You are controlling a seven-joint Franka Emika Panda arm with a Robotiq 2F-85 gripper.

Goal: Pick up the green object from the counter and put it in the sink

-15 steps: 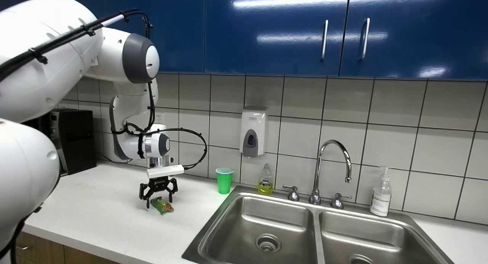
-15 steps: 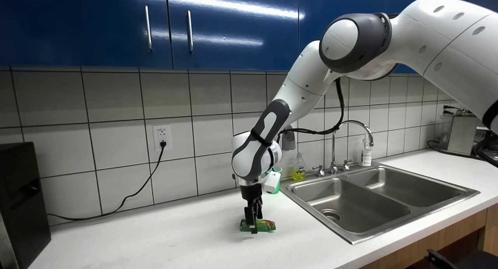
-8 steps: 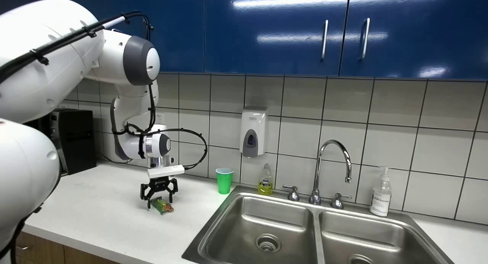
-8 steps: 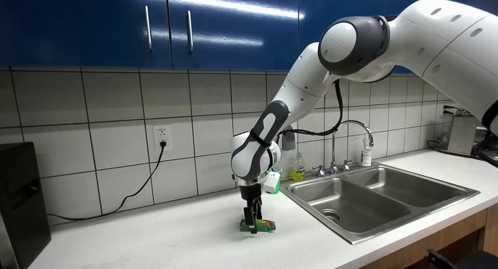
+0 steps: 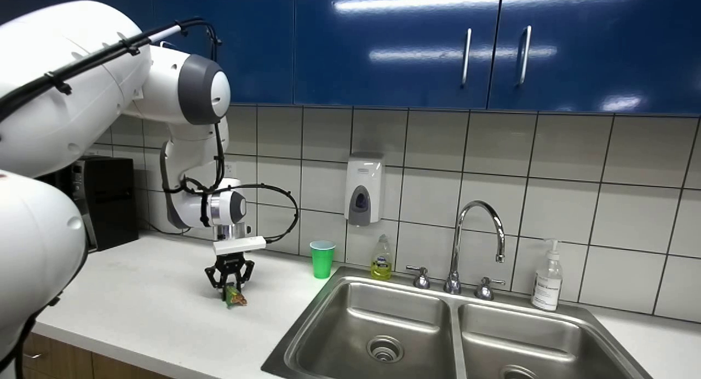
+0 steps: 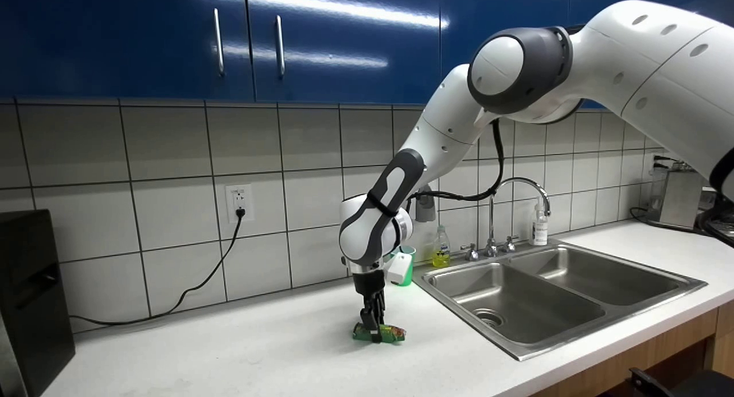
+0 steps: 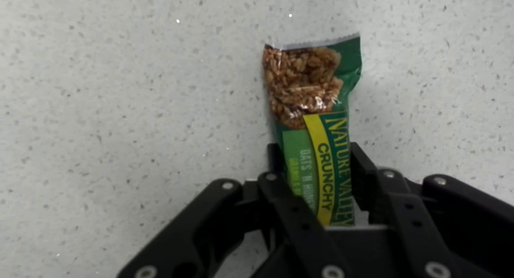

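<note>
The green object [image 7: 311, 89] is a granola bar wrapper with a yellow stripe and a brown oat picture. It lies on the white counter [image 5: 153, 313], left of the sink, seen in an exterior view. My gripper [image 7: 315, 161] is closing around its middle, a black finger pad at each long side. In both exterior views the gripper [image 5: 231, 293] points straight down, with the end of the green object [image 6: 394, 334] sticking out beyond the fingers. The part nearest the palm is hidden in the wrist view. The steel sink [image 5: 455, 329] has two basins.
A green cup [image 5: 322, 260] stands between the gripper and the sink, near the wall. Behind the sink are a soap bottle [image 5: 381, 260], the faucet [image 5: 455, 247] and a pump bottle [image 5: 547, 283]. A black machine [image 6: 34, 299] sits at the counter's far end.
The gripper's fingers have moved together from wide apart onto the green object. The object has turned slightly and bunched between them. The upper arm has sunk a little.
</note>
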